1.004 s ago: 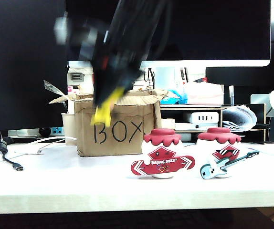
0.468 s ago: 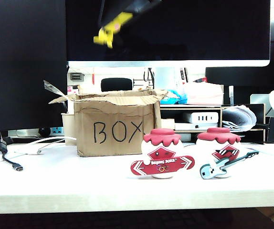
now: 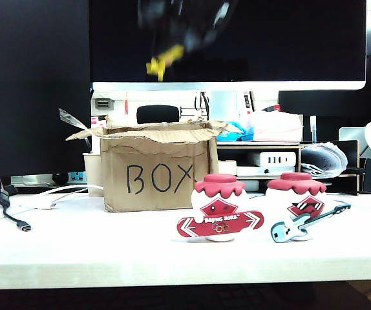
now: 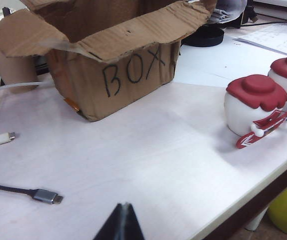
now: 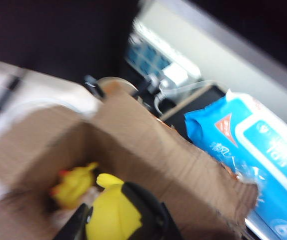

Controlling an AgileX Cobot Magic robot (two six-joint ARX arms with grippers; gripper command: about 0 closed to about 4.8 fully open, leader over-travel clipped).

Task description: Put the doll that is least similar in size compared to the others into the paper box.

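1. Risk: if the doll [image 5: 111,212] is let go off-centre, it may catch on the ragged flaps of the paper box [image 3: 156,169] and fall outside.
2. Right gripper [image 3: 172,45], blurred, is seen high above the box; the jaws are closed partway on the yellow doll. Something yellow is glimpsed inside the box; its identity cannot be told.
3. Left gripper [image 4: 121,225] is seen low over the table [image 4: 148,165], tips together, holding nothing.
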